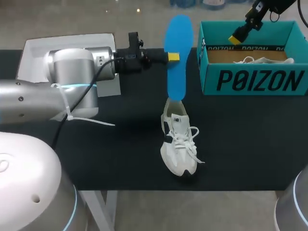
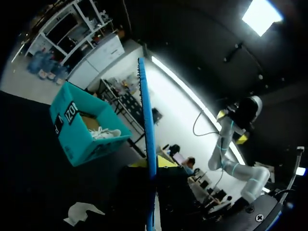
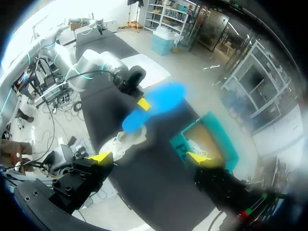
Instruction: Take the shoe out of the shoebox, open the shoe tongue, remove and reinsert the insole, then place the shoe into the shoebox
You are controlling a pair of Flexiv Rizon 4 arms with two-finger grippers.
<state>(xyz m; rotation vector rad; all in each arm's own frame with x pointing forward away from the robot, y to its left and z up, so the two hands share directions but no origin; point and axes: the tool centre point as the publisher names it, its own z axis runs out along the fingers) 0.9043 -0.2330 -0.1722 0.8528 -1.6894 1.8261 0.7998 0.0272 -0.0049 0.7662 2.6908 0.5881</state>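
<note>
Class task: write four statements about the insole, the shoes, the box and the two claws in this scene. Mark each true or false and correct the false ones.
1. The left claw grips the blue insole. True.
2. The white shoe with its laces loose sits inside the shoebox. False: it stands on the black table, outside the box.
3. The right claw holds a shoe. False: it is open and empty, above the shoebox.
4. A second shoe lies in the shoebox. True.
</note>
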